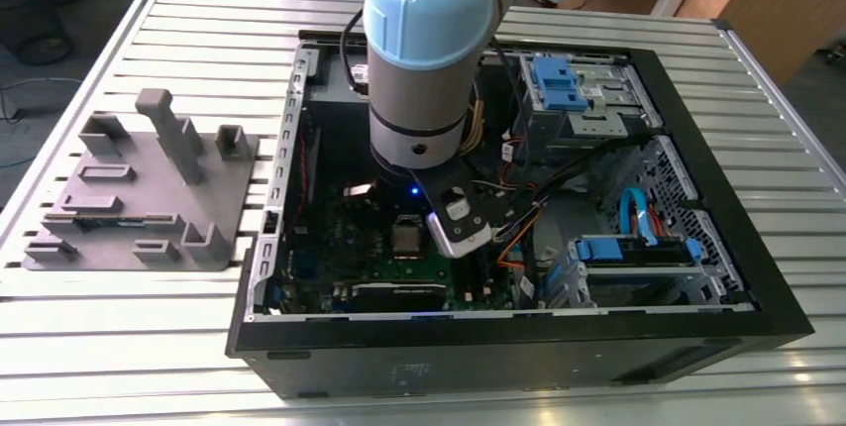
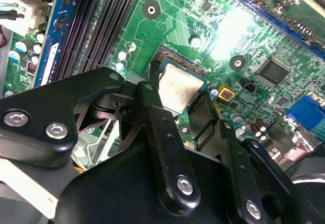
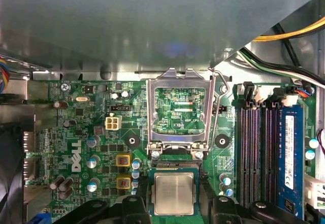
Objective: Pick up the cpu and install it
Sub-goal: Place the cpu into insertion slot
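The gripper (image 3: pixel 175 202) pinches the cpu (image 3: pixel 174 191) just above the motherboard's (image 3: pixel 76 132) open socket (retention frame (image 3: pixel 177 76) swung up); pickup looks done, the chip apparently not yet seated or latched.

cpu (image 2: pixel 179 88) edge behind the hand (image 2: pixel 177 104)

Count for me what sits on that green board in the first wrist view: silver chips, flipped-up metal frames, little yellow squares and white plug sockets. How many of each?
In the first wrist view:
cpu: 1
flipped-up metal socket frame: 1
yellow square parts: 2
white plug socket: 1
Total: 5
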`<action>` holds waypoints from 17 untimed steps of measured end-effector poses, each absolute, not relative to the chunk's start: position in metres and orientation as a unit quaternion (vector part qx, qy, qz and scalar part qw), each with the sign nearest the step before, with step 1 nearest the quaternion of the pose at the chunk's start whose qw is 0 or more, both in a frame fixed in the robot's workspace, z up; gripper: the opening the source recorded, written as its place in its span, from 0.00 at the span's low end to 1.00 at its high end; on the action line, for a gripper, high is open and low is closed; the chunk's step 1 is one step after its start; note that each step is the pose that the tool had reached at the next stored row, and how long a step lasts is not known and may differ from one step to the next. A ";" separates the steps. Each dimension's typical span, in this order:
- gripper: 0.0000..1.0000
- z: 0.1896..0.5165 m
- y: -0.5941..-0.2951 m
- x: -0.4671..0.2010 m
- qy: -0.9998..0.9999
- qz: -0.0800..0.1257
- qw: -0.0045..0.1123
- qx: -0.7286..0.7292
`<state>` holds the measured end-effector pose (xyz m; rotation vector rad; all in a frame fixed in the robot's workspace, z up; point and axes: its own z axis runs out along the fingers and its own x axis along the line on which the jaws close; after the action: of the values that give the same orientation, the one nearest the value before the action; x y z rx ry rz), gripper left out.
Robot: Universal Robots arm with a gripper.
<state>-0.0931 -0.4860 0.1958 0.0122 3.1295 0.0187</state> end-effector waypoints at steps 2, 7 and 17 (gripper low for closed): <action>0.47 0.195 -0.486 -0.093 1.000 0.006 0.006 0.004; 0.47 0.194 -0.486 -0.092 1.000 0.006 0.006 0.004; 0.47 0.192 -0.486 -0.091 1.000 0.006 0.006 0.004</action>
<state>-0.0908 -0.4862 0.1921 0.0123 3.1296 0.0184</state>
